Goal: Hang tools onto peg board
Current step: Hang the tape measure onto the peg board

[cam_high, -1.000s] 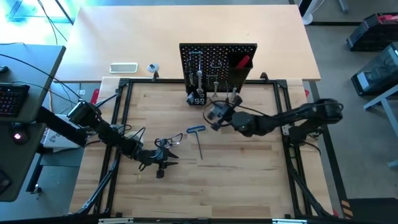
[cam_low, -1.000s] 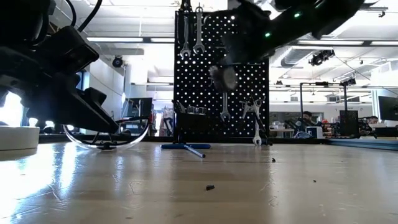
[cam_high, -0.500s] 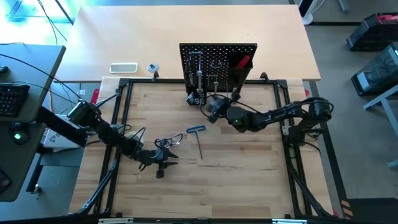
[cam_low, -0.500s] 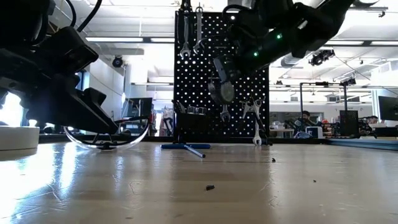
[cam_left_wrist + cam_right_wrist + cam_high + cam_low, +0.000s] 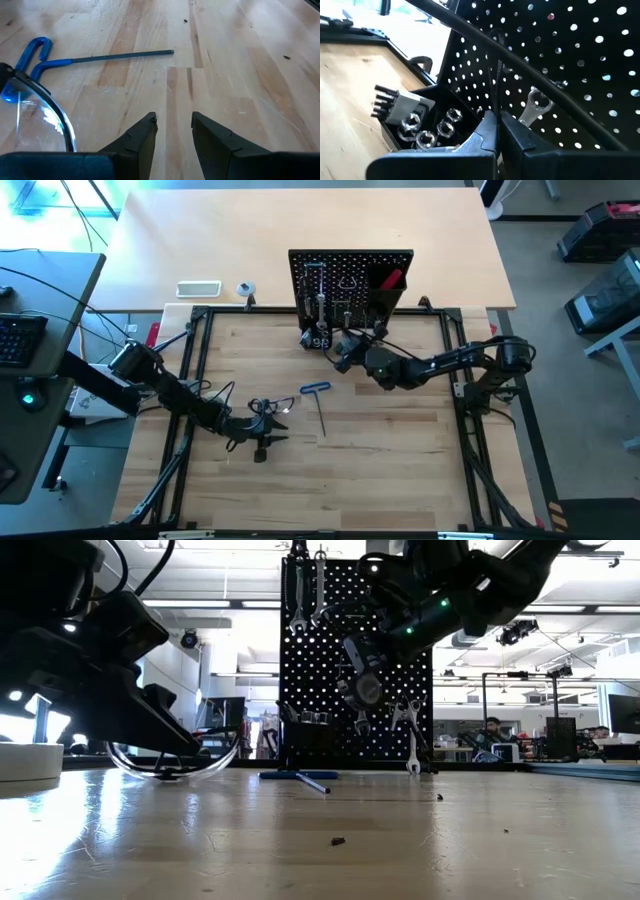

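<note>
The black peg board stands upright at the far edge, with silver wrenches hanging on its hooks and a red-handled tool in its bin. My right gripper is close in front of the board's lower part, shut on a silver tool. My left gripper is open low over the table at the near left, with bare wood between its fingers. The clear glasses lie just beside it. The blue-handled hex key lies flat on the table beyond them. My right gripper pinches the silver tool between its two fingers, and a silver part shows right beside them. The fingers themselves hide which part they have. They point roughly level toward the peg board, and the tool is clear of the table.
A black bin with sockets sits at the board's foot. A white tray and a pale tape roll lie on the far table, left of the board. A black frame borders the work surface. There is free wood at the near right.
My right gripper has moved toward the peg board and down a little, tipping slightly. It has stayed shut on its tool.
</note>
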You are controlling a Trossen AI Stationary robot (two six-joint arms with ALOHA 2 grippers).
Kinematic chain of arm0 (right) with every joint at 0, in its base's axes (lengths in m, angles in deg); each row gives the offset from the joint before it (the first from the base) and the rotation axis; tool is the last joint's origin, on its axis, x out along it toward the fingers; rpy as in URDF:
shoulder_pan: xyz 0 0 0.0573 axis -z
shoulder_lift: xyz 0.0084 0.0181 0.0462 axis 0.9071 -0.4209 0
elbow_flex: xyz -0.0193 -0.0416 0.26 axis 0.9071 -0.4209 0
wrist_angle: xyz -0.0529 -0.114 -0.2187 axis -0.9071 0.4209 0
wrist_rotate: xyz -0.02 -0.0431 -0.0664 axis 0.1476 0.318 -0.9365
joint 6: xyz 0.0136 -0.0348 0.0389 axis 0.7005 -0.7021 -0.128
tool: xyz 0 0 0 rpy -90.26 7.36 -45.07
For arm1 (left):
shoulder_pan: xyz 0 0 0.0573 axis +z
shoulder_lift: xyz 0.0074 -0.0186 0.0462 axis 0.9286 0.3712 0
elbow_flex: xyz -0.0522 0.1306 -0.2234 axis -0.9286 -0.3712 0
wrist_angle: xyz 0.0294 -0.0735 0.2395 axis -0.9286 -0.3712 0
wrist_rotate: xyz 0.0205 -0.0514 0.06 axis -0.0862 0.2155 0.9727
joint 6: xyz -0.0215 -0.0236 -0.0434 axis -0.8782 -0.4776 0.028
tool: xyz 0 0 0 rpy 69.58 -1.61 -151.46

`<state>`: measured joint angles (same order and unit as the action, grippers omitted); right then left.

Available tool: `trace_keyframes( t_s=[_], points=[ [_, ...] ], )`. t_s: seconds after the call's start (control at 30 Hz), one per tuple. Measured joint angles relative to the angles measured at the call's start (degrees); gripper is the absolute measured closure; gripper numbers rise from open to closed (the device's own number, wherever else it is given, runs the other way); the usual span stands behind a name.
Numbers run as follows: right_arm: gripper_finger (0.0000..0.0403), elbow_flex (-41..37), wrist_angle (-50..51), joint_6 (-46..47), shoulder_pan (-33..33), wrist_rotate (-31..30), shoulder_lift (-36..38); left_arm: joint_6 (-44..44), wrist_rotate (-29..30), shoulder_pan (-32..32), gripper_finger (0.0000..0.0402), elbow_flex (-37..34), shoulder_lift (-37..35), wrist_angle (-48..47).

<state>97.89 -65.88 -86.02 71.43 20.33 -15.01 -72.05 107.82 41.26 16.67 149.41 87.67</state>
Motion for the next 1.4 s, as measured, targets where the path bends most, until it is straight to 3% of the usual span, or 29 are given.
trace_keyframes(
  t_s=[0.4, 0.77, 0.93, 1.4],
  points=[
    [0.0403, 0.2, -3.0, 1.5, 2.3, 4.0, -3.4, -0.1, -0.2, 0.4, 0.0284, 0.0, 0.0, 0.1],
    [0.0403, 5.9, -3.3, -5.7, 0.8, -1.4, -7.9, -2.1, -0.1, 0.4, 0.0284, 0.0, 0.0, -0.1],
    [0.0403, 6.3, -3.5, -9.5, -1.6, -6.6, -7.9, -2.1, -0.1, 0.4, 0.0284, 0.0, 0.0, -0.6],
    [0.0403, 6.3, -3.1, -4.7, 1.2, -8.2, -7.9, -1.2, -0.1, 0.4, 0.0284, 0.0, 0.0, -1.3]
  ],
)
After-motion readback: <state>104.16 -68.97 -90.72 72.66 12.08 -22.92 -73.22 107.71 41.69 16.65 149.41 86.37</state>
